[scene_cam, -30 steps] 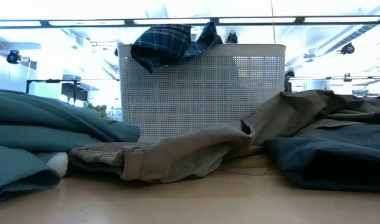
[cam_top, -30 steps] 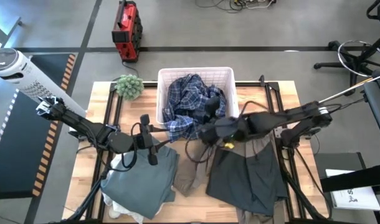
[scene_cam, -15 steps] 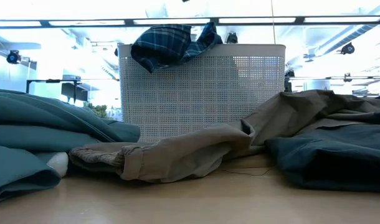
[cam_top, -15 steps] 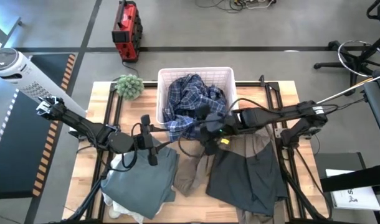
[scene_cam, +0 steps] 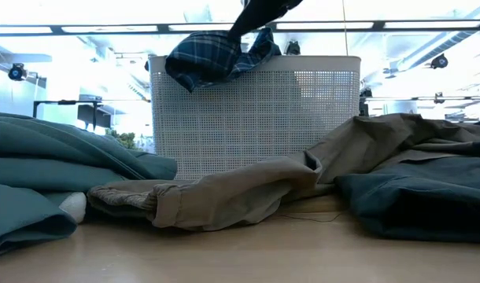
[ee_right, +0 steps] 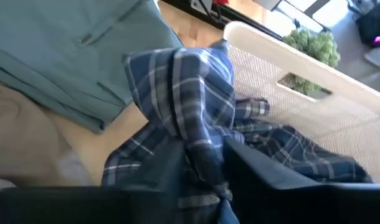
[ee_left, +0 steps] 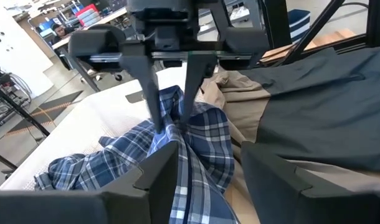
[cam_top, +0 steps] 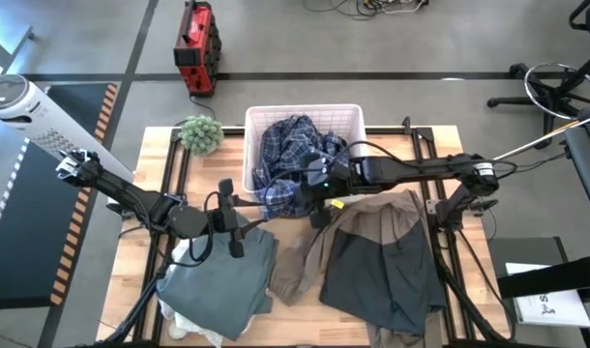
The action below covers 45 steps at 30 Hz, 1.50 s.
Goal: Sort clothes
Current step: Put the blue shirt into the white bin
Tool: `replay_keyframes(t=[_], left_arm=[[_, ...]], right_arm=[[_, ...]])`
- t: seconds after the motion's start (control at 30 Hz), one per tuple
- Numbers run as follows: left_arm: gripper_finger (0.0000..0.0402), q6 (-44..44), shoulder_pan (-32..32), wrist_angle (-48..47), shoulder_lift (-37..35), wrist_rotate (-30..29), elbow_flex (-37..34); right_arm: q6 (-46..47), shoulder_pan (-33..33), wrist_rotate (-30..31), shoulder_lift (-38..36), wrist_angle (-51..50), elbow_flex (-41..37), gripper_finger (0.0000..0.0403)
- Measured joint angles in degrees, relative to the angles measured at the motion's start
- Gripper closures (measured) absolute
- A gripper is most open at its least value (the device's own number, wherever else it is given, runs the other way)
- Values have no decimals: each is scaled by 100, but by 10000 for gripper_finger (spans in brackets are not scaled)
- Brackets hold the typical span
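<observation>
The right gripper [cam_top: 312, 186] is reaching across the table [cam_top: 148, 253] to the front of the white bin [cam_top: 358, 118], and its fingers [ee_left: 151, 93] are closing around a fold of the blue-white plaid shirt [cam_top: 293, 155]. In the left wrist view those two dark fingers are still apart, with the checked cloth between them. In the right wrist view the same cloth is bunching up between them. Most of the plaid shirt is sitting inside the bin, and one part is hanging over the near rim toward the table. In the low view the shirt [scene_cam: 212, 55] is peeking over the top of the bin [scene_cam: 256, 118]. The left gripper [cam_top: 233, 215] is waiting over the left middle of the table, with its fingers spread apart and holding nothing. Just under it, the grey-green piece [cam_top: 218, 280] is lying flat on the near left side. A white piece [cam_top: 184, 253] is sticking out from under it. The tan piece [cam_top: 293, 266] is lying in the middle, touching the grey-green one. The dark grey piece [cam_top: 382, 271] is lying on the near right side. A small green spiky plant [cam_top: 200, 133] is sitting at the far left, just beside the bin.
</observation>
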Motion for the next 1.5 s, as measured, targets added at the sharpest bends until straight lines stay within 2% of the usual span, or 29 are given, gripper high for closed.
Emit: replay_keyframes(t=[0.07, 0.1, 0.27, 0.37, 0.57, 0.73, 0.87, 1.0, 1.13, 1.27, 1.4, 1.5], left_arm=[[245, -6, 1, -1, 0, 0, 0], [247, -17, -1, 1, 0, 0, 0], [245, -22, -1, 3, 0, 0, 0], [241, -22, 1, 12, 0, 0, 0], [238, -24, 1, 10, 0, -2, 0], [247, -84, 1, 8, 0, -2, 0], [253, -105, 1, 7, 0, -2, 0], [255, -107, 0, 6, 0, -3, 0], [250, -107, -1, 6, 0, -4, 0], [241, -126, -1, 7, 0, -4, 0], [231, -127, 1, 8, 0, -4, 0], [223, -127, 1, 11, 0, -7, 0]], right_arm=[[-36, -12, -8, 0, -5, -1, 376], [-56, -17, -4, 0, -15, -1, 388], [-79, -77, 79, -14, 6, 0, 400], [-136, -163, 460, -40, 30, 65, 402], [-301, -487, 1070, -61, 51, 727, 403], [-491, -948, 1131, -67, 36, 1387, 403], [-523, -1356, 1060, -76, -244, 1735, 403], [-519, -1757, 1037, -77, -614, 1725, 403], [-432, -2095, 791, -77, -916, 1349, 403], [-166, -2365, -179, -70, -1229, 790, 403], [106, -2490, -249, -69, -1238, 506, 397], [269, -2502, -247, -75, -1272, 558, 375]])
